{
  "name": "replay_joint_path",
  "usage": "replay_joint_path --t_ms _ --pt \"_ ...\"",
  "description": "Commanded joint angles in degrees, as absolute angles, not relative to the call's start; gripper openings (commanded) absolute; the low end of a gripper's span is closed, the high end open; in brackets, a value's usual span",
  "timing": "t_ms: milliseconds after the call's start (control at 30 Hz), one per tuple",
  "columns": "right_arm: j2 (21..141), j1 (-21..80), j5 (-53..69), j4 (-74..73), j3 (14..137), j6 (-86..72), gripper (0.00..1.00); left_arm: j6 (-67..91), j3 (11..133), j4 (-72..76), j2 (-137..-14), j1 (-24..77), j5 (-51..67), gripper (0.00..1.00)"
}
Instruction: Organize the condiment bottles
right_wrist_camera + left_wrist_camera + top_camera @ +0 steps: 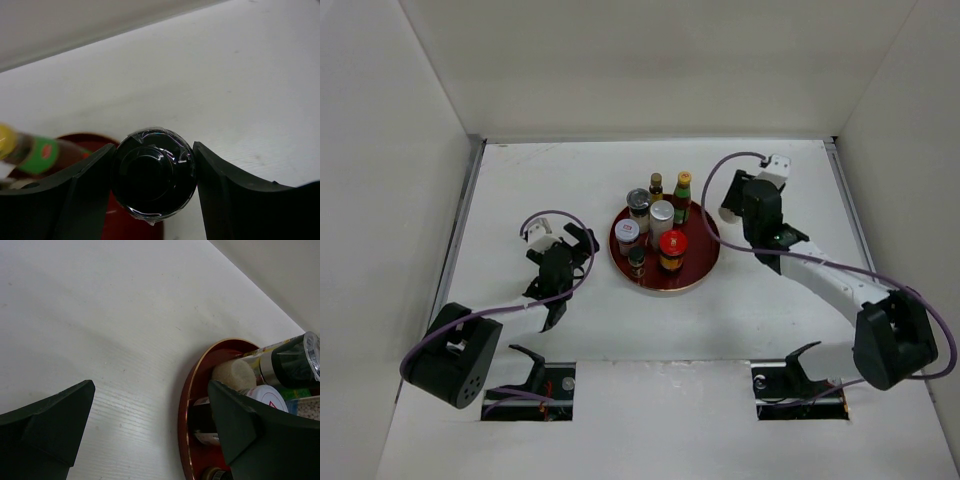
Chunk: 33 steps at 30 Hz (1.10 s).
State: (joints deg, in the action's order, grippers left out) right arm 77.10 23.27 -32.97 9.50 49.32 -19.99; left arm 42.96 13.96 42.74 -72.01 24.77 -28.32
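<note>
Jaws of the right gripper (153,147) clamp a black-capped bottle (152,175), lower centre; left gripper (150,387) jaws gape, empty.

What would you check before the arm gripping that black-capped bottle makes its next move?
1. Right gripper closed against both sides of the black-capped bottle: ok.
2. That bottle lifted, or standing on the red tray: cannot tell.
3. Green bottle clear of the right gripper: ok.
4. Other bottles upright on the tray: ok.
5. Left gripper open, empty, beside the tray: ok.
</note>
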Motion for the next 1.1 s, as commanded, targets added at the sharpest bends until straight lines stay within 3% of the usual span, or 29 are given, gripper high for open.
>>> replay_joint_path --t_ms 0,200,500,567,700,767,900,1067 --pt "76.29 28.06 -29.37 13.18 48.69 -20.21 0.50 44.29 14.86 44.30 -69.53 24.47 -30.15 1.00" --pt "80.58 35.54 -27.95 14.68 50.71 -20.39 0.50 44.91 14.42 44.91 -68.91 24.56 -29.88 1.00" --pt "87.19 36.34 -29.44 16.79 49.84 -20.92 0.53 45.44 14.59 42.98 -65.83 24.91 -30.06 1.00" --pt "86.75 36.34 -30.23 16.79 49.48 -21.01 0.58 45.44 14.85 42.28 -66.18 24.65 -30.23 1.00" --pt "84.12 36.34 -30.50 15.91 49.57 -20.39 0.90 45.44 16.08 39.82 -67.23 24.74 -30.58 1.00" --pt "81.75 36.34 -30.50 14.95 49.48 -20.30 0.98 45.53 16.08 39.64 -67.76 24.48 -31.20 1.00" --pt "74.90 34.33 -31.46 14.06 48.00 -20.83 1.00 45.53 15.99 38.24 -66.71 24.65 -32.25 1.00" --pt "70.14 24.15 -31.65 15.29 43.78 -26.17 1.00 45.53 18.10 35.87 -68.73 25.09 -32.26 1.00"
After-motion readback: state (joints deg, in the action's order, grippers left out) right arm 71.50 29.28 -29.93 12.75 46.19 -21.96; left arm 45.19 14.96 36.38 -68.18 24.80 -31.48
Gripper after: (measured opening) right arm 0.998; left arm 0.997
